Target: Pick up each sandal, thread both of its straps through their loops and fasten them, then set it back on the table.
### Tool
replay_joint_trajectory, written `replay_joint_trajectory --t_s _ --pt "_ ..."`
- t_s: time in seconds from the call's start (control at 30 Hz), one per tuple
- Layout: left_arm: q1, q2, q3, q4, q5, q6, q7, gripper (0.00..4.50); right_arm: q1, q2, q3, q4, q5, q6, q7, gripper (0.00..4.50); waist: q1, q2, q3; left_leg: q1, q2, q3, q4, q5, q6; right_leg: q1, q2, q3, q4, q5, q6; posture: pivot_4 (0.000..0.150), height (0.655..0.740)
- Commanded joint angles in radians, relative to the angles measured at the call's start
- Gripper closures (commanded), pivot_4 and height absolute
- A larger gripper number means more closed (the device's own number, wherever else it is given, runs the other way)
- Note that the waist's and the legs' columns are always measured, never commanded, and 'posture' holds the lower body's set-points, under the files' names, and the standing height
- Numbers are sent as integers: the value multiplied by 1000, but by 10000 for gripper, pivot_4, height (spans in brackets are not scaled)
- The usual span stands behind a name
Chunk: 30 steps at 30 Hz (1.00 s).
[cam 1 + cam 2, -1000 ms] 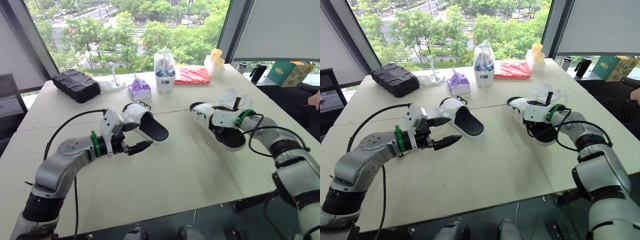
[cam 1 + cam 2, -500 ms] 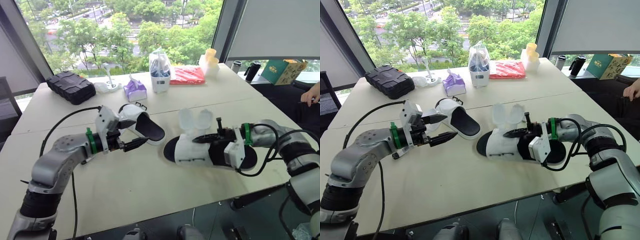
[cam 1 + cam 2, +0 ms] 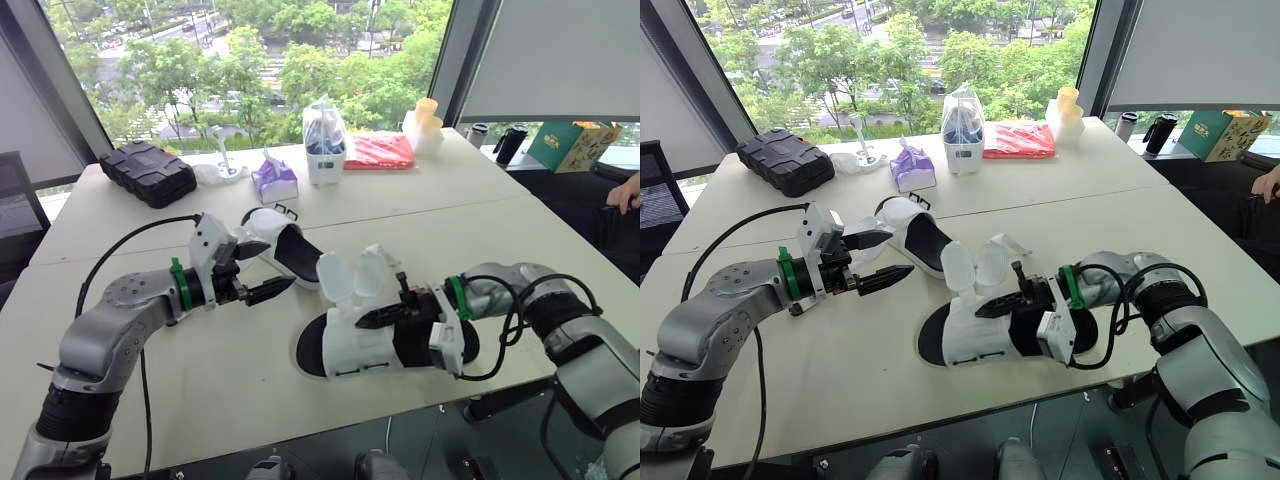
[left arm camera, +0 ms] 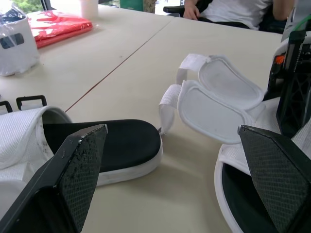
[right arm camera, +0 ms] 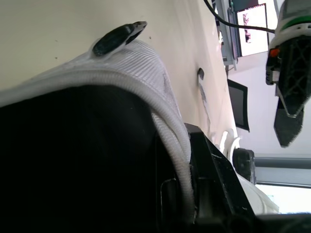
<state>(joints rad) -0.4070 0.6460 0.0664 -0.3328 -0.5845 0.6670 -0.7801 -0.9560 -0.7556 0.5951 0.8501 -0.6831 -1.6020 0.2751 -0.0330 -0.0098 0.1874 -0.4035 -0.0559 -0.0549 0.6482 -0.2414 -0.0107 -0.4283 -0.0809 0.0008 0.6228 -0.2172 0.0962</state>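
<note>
Jaws wide and empty, the left gripper (image 3: 272, 268) hovers beside the far sandal (image 3: 290, 250); the right gripper (image 3: 385, 318) is clamped on the near sandal (image 3: 350, 345). It lies crosswise near the table (image 3: 200, 380) front, toe leftward, loose straps (image 3: 345, 280) upright, facing the nearer left arm

You're in an office meeting room high above the street. The tall windows (image 3: 250, 70) look down on treetops and a road, and a roller blind (image 3: 560, 60) is drawn over the pane at your right. Pale tables (image 3: 420, 215) are pushed together edge to edge, and a person (image 4: 228, 9) sits at the right end. Office odds and ends lie about: a black hard case (image 3: 148, 172), a tissue pack (image 3: 273, 180), a green carton (image 3: 568, 146) and dark flasks (image 3: 511, 146).
</note>
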Motion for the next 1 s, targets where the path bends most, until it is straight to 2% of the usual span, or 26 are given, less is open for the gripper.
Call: replay_joint_trajectory --t_s 0.03,0.17,0.2,0.23,0.3,0.43,0.47,0.5,0.6,0.67,0.73,0.77,0.87,1.0 --pt "2 -3 7 -56 -20 1 1 0 -42 19 5 -26 -101 -12 -88 44110 -1 0 0 0 0 0 0 0 0 0 0 0 0 0 0 1500 7400" --pt "32 7 -15 -81 -19 3 -14 0 -80 44 -16 13 -263 -8 -178 44110 -6 0 0 1 0 0 0 1 -2 0 0 1 1 0 0 1500 7400" --pt "37 11 -22 -85 -16 1 -20 0 -88 46 -20 19 -302 -4 -205 37839 -6 0 0 1 0 0 -1 1 -2 0 0 1 2 0 0 1500 7400" --pt "43 17 -29 -89 -14 -1 -29 0 -99 46 -15 32 -332 5 -228 35081 -6 0 0 2 0 0 -1 1 -2 0 1 1 2 0 0 1500 7400" --pt "49 24 -36 -92 -13 -5 -40 0 -117 43 0 48 -386 24 -277 25594 -4 0 0 2 0 0 -1 1 -2 0 1 1 2 0 0 1500 7400" --pt "56 42 -56 -90 2 -22 -66 0 -142 28 21 87 -426 44 -327 3881 -4 0 0 2 0 1 0 1 -2 0 1 2 3 -1 -1 1500 7400" --pt "60 56 -67 -86 16 -37 -87 0 -154 16 28 118 -400 52 -290 430 -4 0 0 3 0 1 -1 1 -1 1 1 2 3 -1 -2 1500 7400" --pt "66 73 -82 -75 38 -64 -115 0 -170 -5 33 149 -354 51 -241 430 -4 0 0 5 0 1 -1 0 0 3 1 2 3 -1 -2 1500 7400" --pt "72 100 -145 -19 134 -182 -179 0 -236 -52 75 354 -131 5 -20 430 -1 0 0 11 -1 2 -1 -1 2 9 0 3 2 -2 -4 1500 7400" --pt "72 106 -179 15 179 -239 -210 0 -102 -199 166 50 302 237 272 430 8 0 0 15 -1 1 -1 -2 3 17 0 1 -3 -3 -4 1500 7400" --pt "80 98 -202 44 206 -293 -240 0 73 -364 158 -359 734 662 573 430 21 0 0 15 0 -2 -1 -4 7 21 -1 -1 -8 -3 -4 1500 7400" --pt "85 87 -207 57 206 -309 -250 0 133 -423 120 -504 871 841 644 430 21 2 0 14 0 -3 -1 -5 8 20 -2 0 -9 -3 -4 1500 7400" --pt "94 47 -227 100 213 -362 -277 8807 278 -546 -24 -815 1118 1236 681 0 13 7 0 13 0 -1 -1 -7 11 16 -6 1 -7 -4 -3 1500 7400" --pt "72 -19 -263 158 237 -412 -289 28740 421 -570 -204 -1025 1270 1546 598 0 22 7 0 12 1 1 -1 -7 11 14 -6 1 -5 -4 -4 1500 7400"
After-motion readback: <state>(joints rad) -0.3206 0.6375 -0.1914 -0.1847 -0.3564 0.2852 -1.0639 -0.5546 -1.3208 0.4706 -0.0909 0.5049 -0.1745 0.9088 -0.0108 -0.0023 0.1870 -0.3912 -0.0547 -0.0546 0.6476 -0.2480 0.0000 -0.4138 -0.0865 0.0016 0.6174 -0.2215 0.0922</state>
